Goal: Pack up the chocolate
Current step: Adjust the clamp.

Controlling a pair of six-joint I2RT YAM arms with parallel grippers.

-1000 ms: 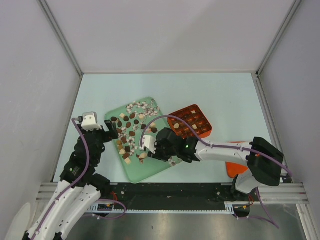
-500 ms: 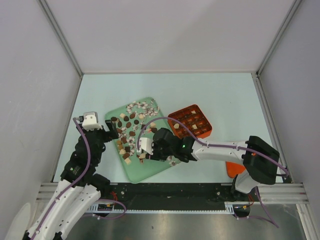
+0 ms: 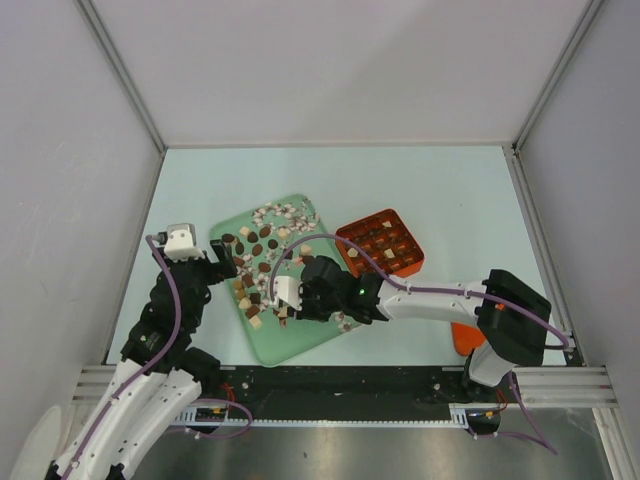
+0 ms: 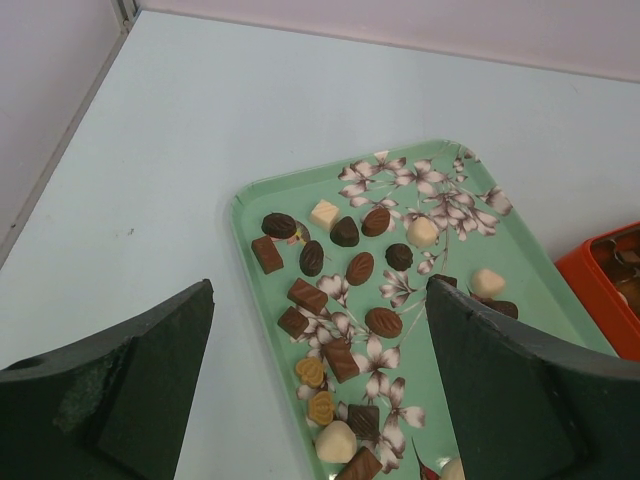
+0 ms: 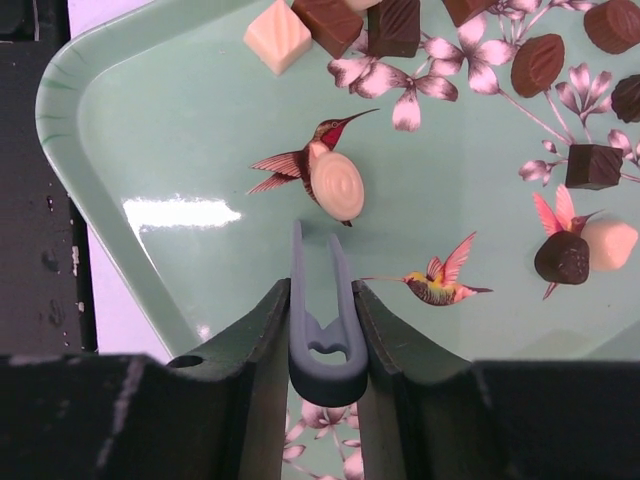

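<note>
Table (image 3: 420, 190) carries a green floral tray (image 3: 290, 345) at lower centre and an orange cell box (image 3: 381, 243) to its right. Chocolates (image 4: 360, 268) lie scattered on the tray. Left end effector (image 4: 320, 300) is wide open and empty. Right end effector (image 5: 322, 300) is clamped on grey tweezers (image 5: 298, 270), tips just short of the cream round chocolate (image 5: 337, 185). Probably best: ease the grip to spread the prongs, straddle the piece, pinch gently.

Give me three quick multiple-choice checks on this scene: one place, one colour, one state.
1. Seen from above, the orange box sits where from the tray? A left B right C on it
2. The tongs in the right gripper are A red B blue-grey C yellow
3. The left gripper is A shut on a chocolate B shut on the tray C open, empty

B, it lies beside the tray's right edge; B, the wrist view shows blue-grey; C, its fingers stand wide apart, holding nothing.
</note>
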